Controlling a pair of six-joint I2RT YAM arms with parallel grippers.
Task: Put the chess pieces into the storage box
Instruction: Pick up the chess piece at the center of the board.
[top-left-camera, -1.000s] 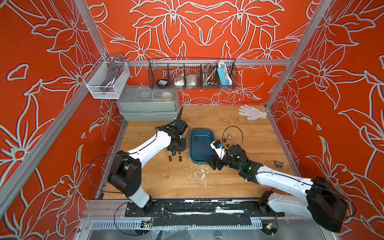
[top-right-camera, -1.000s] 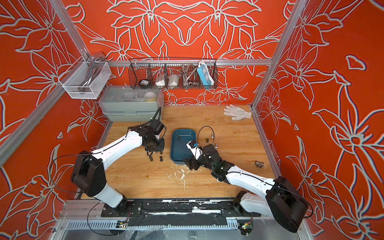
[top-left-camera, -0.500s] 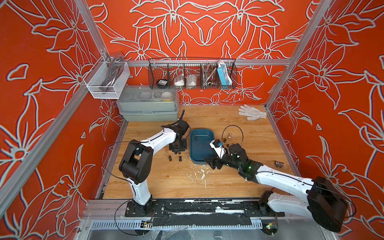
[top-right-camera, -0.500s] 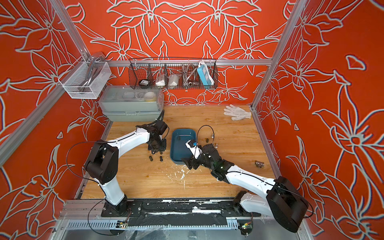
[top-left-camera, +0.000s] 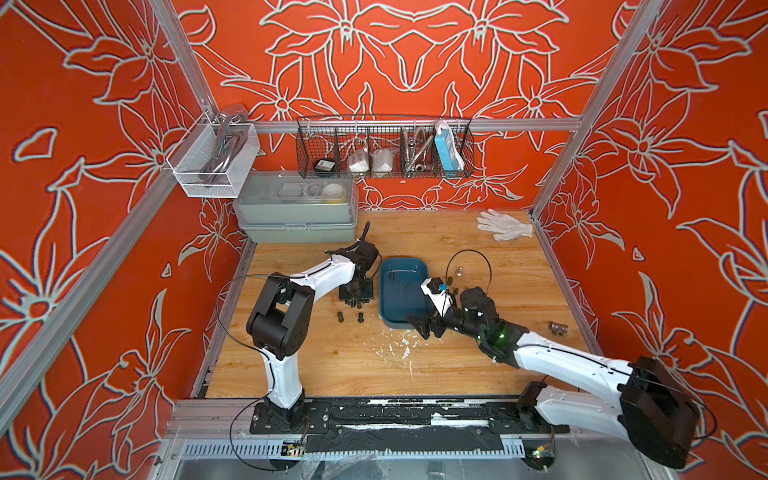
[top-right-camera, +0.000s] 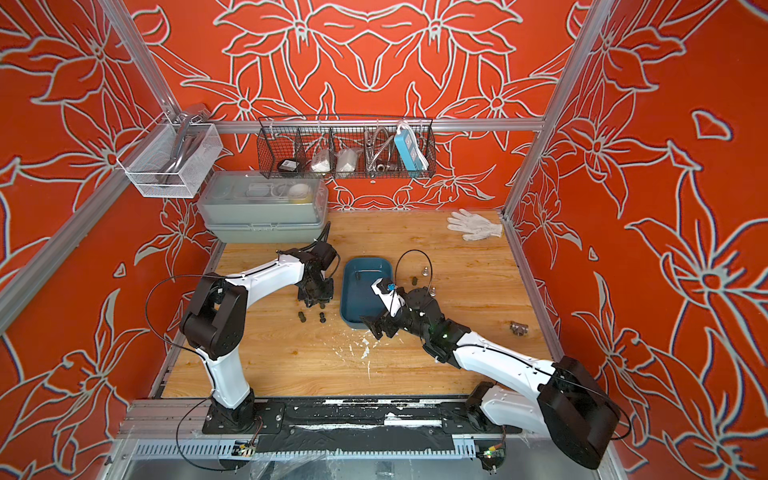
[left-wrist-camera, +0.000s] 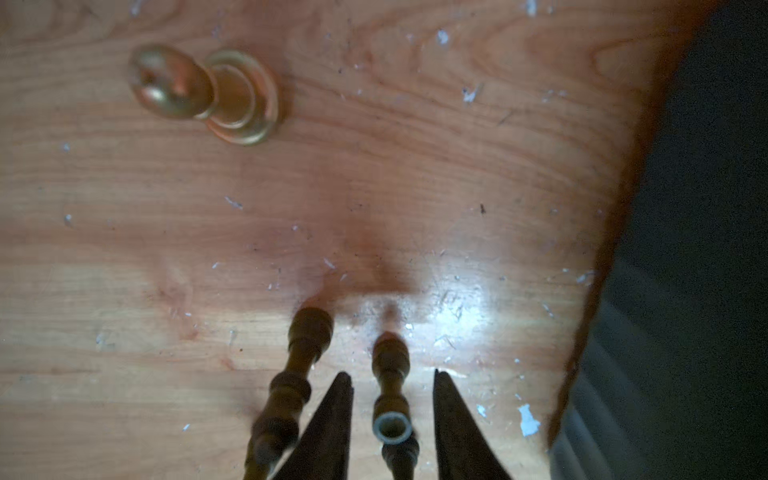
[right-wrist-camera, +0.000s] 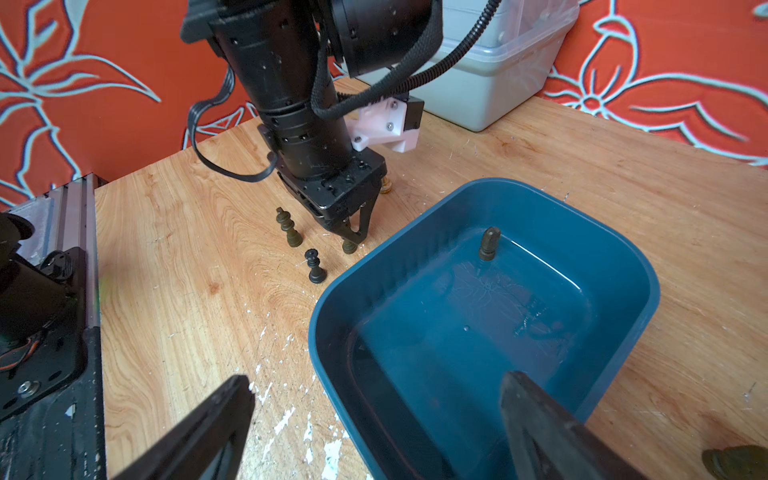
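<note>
While two dark chess pieces (top-left-camera: 340, 317) stand loose on the tabletop (top-left-camera: 332, 365), the left end effector (left-wrist-camera: 392, 376) is down just beside them. Its jaws are narrowly parted astride an upright gold piece (left-wrist-camera: 390, 411); pinched or merely straddled, I can't tell. Next along comes the teal storage box (top-left-camera: 405, 262), with a lone piece (right-wrist-camera: 489, 244) inside by one wall. Over the box's near corner hovers the right end effector (right-wrist-camera: 376, 378), spread wide, carrying nothing. Beyond it, a silver piece (top-left-camera: 460, 272) stands on the wood.
</note>
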